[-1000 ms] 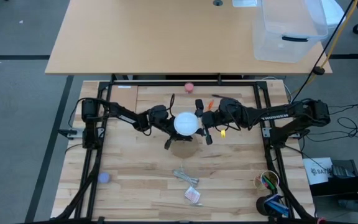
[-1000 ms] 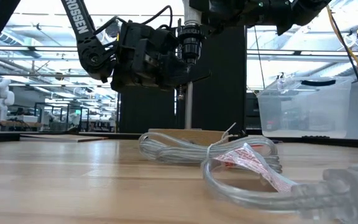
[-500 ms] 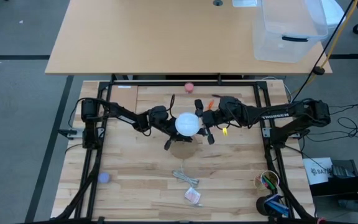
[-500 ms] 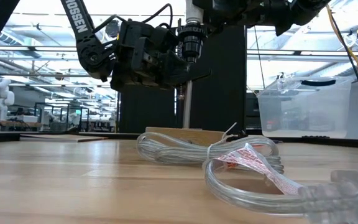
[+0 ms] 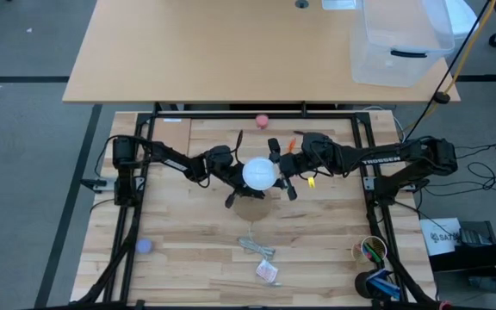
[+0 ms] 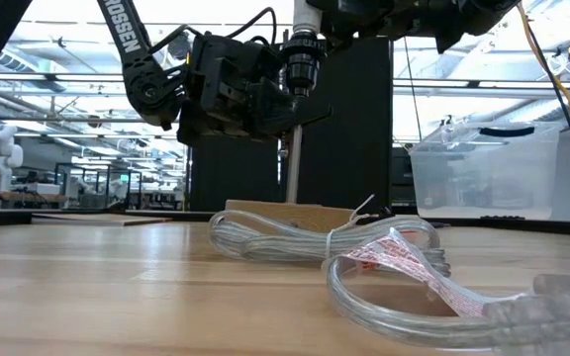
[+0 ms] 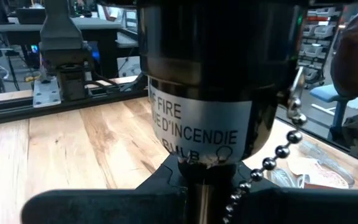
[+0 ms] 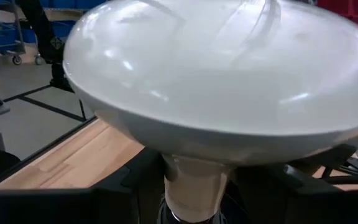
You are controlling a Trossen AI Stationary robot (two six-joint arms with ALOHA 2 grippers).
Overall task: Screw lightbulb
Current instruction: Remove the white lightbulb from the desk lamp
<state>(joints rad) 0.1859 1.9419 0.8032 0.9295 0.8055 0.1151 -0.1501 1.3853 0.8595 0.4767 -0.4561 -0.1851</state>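
The lightbulb point(image 5: 259, 173) stands globe up at the middle of the table; its white globe point(image 8: 216, 74) fills the right wrist view. Its ribbed lower end point(image 6: 300, 59) sits on top of a small lamp: a black socket point(image 7: 216, 74) with a bead chain, a thin post point(image 6: 290, 168) and a wooden disc point(image 6: 290, 214) flat on the table. How deep the bulb sits in the socket is hidden. My left gripper point(image 5: 233, 178) comes in from the left, shut on the lamp. My right gripper point(image 5: 281, 169) comes in from the right, shut on the bulb. My left gripper pinches the lamp's stem just under the socket point(image 7: 194, 186) between its two fingers point(image 7: 104, 202). The fingers lie about level, coming from the table's left, across the stem. The lamp stands upright with its wooden disc on the table. My right gripper has the bulb's narrow white neck point(image 8: 194, 186), below the globe, between its two fingers point(image 8: 123, 193). It reaches in about level from the table's right. The bulb stands upright, globe up, with its lower end at the socket.
A coiled clear cord point(image 5: 257, 245) and a pink-and-white packet point(image 5: 267, 270) lie near the front edge. A pink ball point(image 5: 263, 120) sits at the far edge and a blue ball point(image 5: 144, 245) at the near left. A cup of pens point(image 5: 370, 251) stands near right.
The lamp's post and wooden disc have shifted a little toward the table's left, and the clear cord in front of them has slid along. Both grippers keep their holds.
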